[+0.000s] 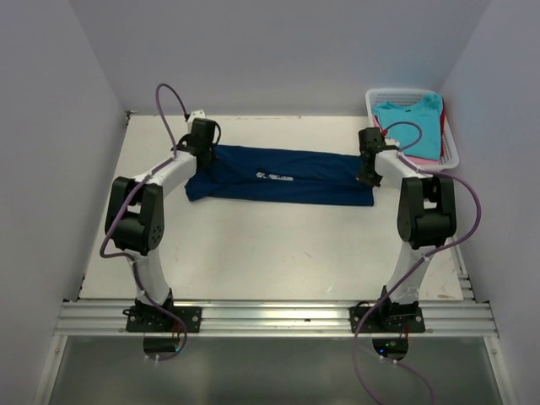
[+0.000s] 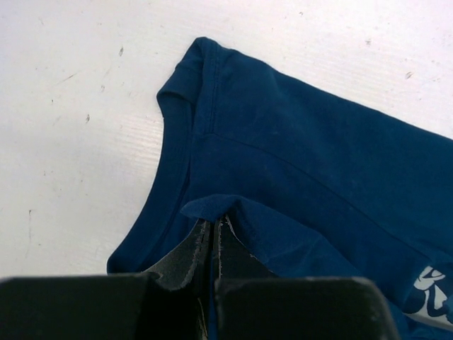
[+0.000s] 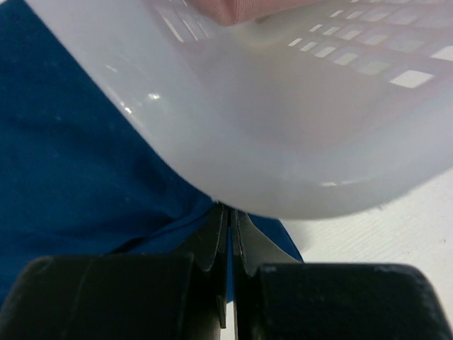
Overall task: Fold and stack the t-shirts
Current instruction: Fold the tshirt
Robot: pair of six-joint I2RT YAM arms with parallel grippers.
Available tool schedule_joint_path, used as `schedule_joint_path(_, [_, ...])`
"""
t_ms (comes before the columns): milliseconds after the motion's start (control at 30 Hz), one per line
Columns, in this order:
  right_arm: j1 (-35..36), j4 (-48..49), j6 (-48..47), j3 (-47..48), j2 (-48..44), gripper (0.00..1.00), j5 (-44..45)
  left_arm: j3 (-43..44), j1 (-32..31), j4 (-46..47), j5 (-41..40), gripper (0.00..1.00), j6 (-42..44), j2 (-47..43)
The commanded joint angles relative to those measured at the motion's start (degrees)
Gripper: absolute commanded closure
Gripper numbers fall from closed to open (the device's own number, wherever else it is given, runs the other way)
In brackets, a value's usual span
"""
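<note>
Left wrist view: the left gripper (image 2: 215,228) has its jaws pinched tight on a raised fold of the navy blue cotton t-shirt (image 2: 304,163); the right gripper (image 3: 230,218) is clamped on the shirt's other end, just beside the white plastic lattice basket (image 3: 283,134). The shirt lies stretched along the white table (image 1: 253,253) between them; a light turquoise tee (image 1: 412,125) sits in the basket.

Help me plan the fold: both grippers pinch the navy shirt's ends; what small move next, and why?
Probably open both grippers and let go of the pinched ends: the left gripper and right gripper are shut on opposite ends of the navy t-shirt, which lies flat in a band.
</note>
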Motion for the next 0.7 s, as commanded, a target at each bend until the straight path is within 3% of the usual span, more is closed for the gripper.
schedule_joint_path(0, [-0.45, 1.12, 0.02, 2.27, 1.69, 1.00, 0.07, 2.71, 1.14, 3.45, -0.92, 1.00, 0.92, 2.01])
schedule_joint_path(100, [-0.45, 2.52, 0.02, 2.36, 2.22, 0.89, -1.69, 2.71, 1.41, 5.21, -0.22, 1.00, 0.83, 3.42])
schedule_joint_path(133, [-0.36, 3.22, 0.02, 2.01, 1.96, 0.79, -2.13, 2.54, 1.49, 5.91, -0.13, 1.00, 0.83, 3.51])
schedule_joint_path(200, [-0.36, 5.67, -0.07, 1.40, 0.48, 0.69, -3.09, 1.66, 1.58, 8.72, 0.48, 1.00, 0.92, 3.77])
schedule_joint_path(233, [-0.44, 6.82, -0.07, 0.52, -0.23, 0.57, -3.53, 1.31, 1.58, 10.82, 0.57, 0.97, 0.92, 3.77])
schedule_joint_path(267, [-0.45, 8.05, -0.59, -0.01, -1.11, 0.51, -3.97, 0.70, 1.67, 11.79, 0.75, 0.90, 0.92, 3.60])
schedule_joint_path(333, [-0.36, 12.62, -1.12, -2.46, -4.43, 0.38, -5.82, -0.18, 1.67, 15.90, 1.27, 0.65, 0.83, 2.29])
schedule_joint_path(367, [-0.27, 14.11, -1.39, -3.43, -5.94, 0.32, -6.26, -1.32, 1.67, 16.98, 1.88, 0.49, 0.83, 1.58])
schedule_joint_path(400, [-0.27, 17.09, -2.00, -4.40, -7.34, 0.29, -6.61, -1.76, 1.67, 17.60, 1.80, 0.25, 0.57, 0.88])
schedule_joint_path(500, [-0.09, 21.23, -3.14, -8.53, -13.14, 0.19, -7.58, -3.26, 1.67, 18.74, 2.41, 0.04, -0.23, -2.55])
schedule_joint_path(667, [0.08, 21.42, -5.60, -12.49, -19.74, 0.17, -9.60, -6.51, 1.58, 15.15, 5.48, 0.03, -1.45, -7.73])
